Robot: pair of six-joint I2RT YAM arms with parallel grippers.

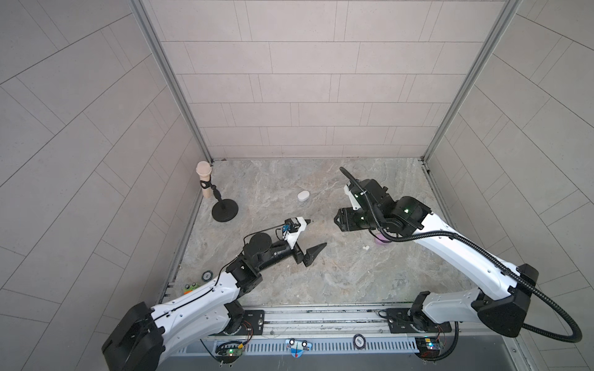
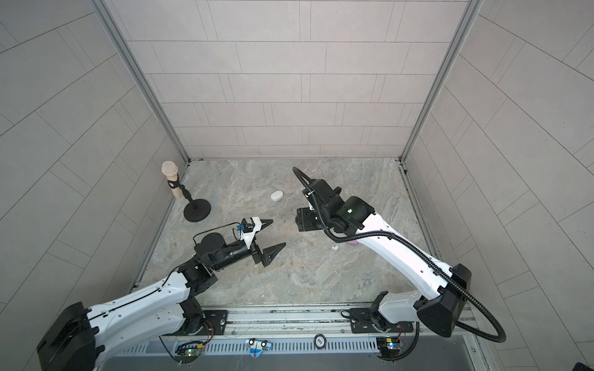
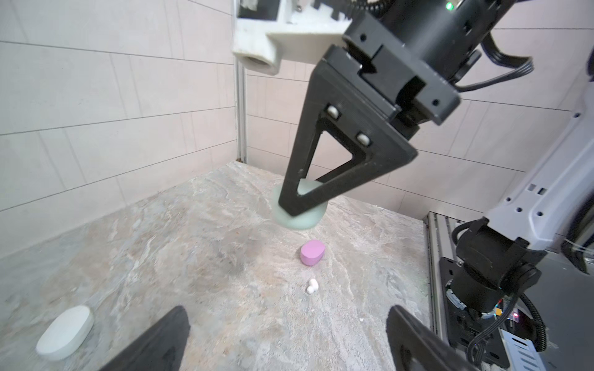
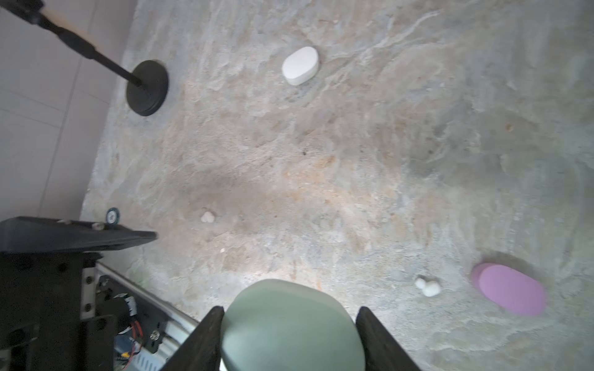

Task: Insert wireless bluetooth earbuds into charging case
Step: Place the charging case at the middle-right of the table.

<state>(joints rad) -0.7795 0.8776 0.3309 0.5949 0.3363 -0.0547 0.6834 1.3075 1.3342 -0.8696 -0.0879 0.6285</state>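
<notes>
Scene: marble-look desk [image 1: 353,282] inside tiled walls, seen from above, w/ two arms reaching in.
L fingers [image 3: 154,340]: spread wide, nothing btwn them, hanging over mid-desk and pointing toward the R arm.
R fingers [image 4: 205,337]: clamped on both sides of the mint case [image 4: 289,327], which is held up off the desk. Lid looks shut, tho I can't be sure.
Earbuds: one white earbud [image 4: 427,287] lies just beside the lilac case [image 4: 511,289]. A second white earbud [image 4: 207,217] lies apart from it, nearer the L arm. No mint or lilac buds in sight.
White case [image 1: 303,195]: lying flat toward the back wall, well apart from both buds, lid down.
Other: mic stand [image 1: 225,210] in the back-L corner.
Step, my read: I'm handling the mint case; white pair not yet started.
Next, my read: I set the mint case down clear of the buds. Then the white case needs opening, one arm steadying and one lifting the lid. After that, a narrow pinch on each bud; they're tiny and prob roll easily.
</notes>
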